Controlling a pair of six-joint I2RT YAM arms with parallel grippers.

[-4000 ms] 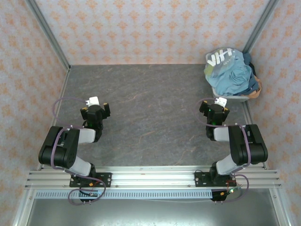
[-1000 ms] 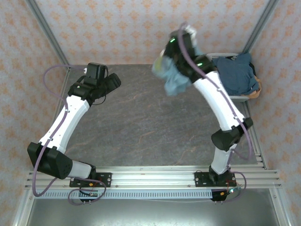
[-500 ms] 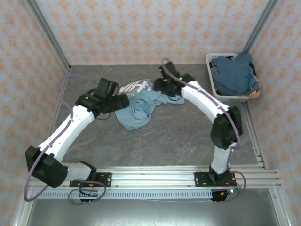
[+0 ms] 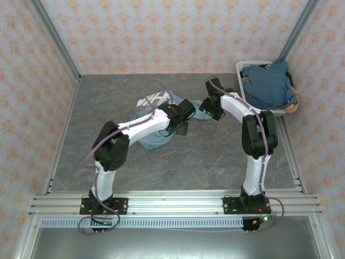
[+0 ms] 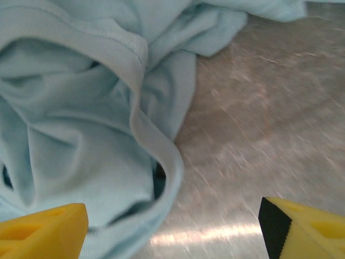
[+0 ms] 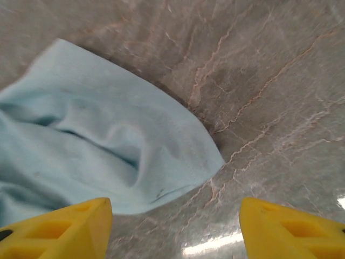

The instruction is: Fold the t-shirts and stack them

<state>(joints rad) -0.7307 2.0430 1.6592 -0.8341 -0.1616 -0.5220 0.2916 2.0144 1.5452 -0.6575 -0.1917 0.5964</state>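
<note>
Grey table [image 4: 108, 108], one sky-blue t-shirt [image 4: 148, 139], one basket [image 4: 241, 70] holding darker t-shirts [image 4: 269, 86]

Top view overhead from behind, 2 wrist views close, sharing light-blue t-shirt [image 5: 81, 108]

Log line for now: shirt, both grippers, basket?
light blue t-shirt: crumpled on table, unfolded | left gripper: open above its stitched edge | right gripper: open above its corner | dark blue t-shirts: in white basket
</note>
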